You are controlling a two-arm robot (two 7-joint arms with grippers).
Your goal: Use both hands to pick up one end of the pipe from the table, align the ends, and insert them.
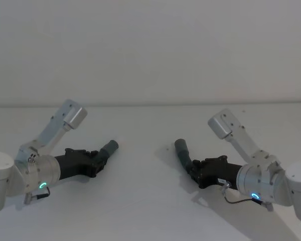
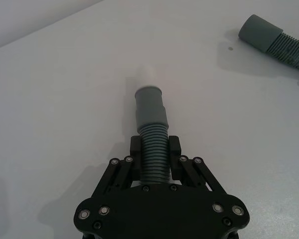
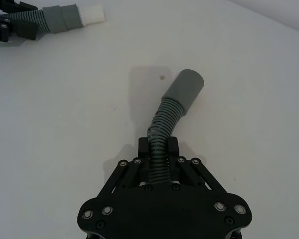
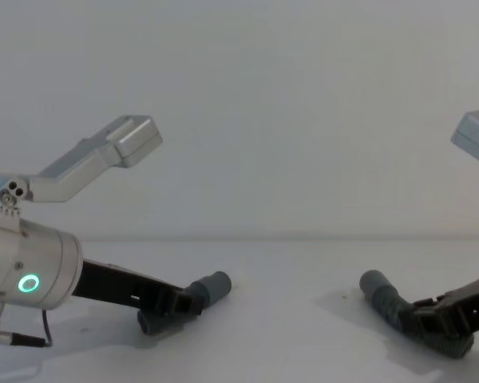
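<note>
**Q:** What stands between the two ends?

**A:** Nothing. You have bare table [image 1: 145, 173] from the white-tipped cuff [image 2: 150, 107] of the short hose [image 2: 153, 134] across to the open socket [image 3: 185, 89] of the longer hose [image 3: 164, 117] (one small dark speck [image 3: 162, 77] lies on the surface near the socket).

**Q:** And at the sides?

**A:** The left gripper [image 2: 155, 152] and right gripper [image 3: 158, 149], each clamped on its hose, block the near flanks. Their silver arms rise behind them. The far side is open white surface.

Longer hose [image 2: 281, 42] partly off-edge
</note>
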